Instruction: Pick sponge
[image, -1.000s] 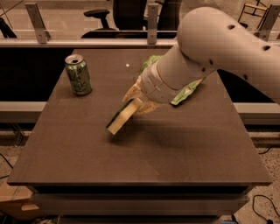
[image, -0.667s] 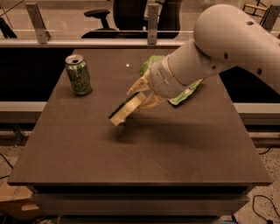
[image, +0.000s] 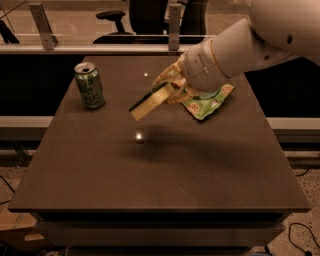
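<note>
The sponge (image: 148, 103) is a pale yellow block with a thin dark layer on its upper side. It hangs tilted in the air above the middle of the dark table (image: 160, 165), its shadow on the tabletop below. My gripper (image: 170, 89) is shut on the sponge's right end, with its pale yellow fingers (image: 167, 76) wrapped over it. The white arm reaches in from the upper right.
A green soda can (image: 90, 85) stands upright at the table's back left. A green crinkly snack bag (image: 207, 101) lies at the back right, partly under my wrist. A rail and office chairs stand behind the table.
My gripper has risen and moved back and to the right with the sponge in it. The sponge is now well above the tabletop.
</note>
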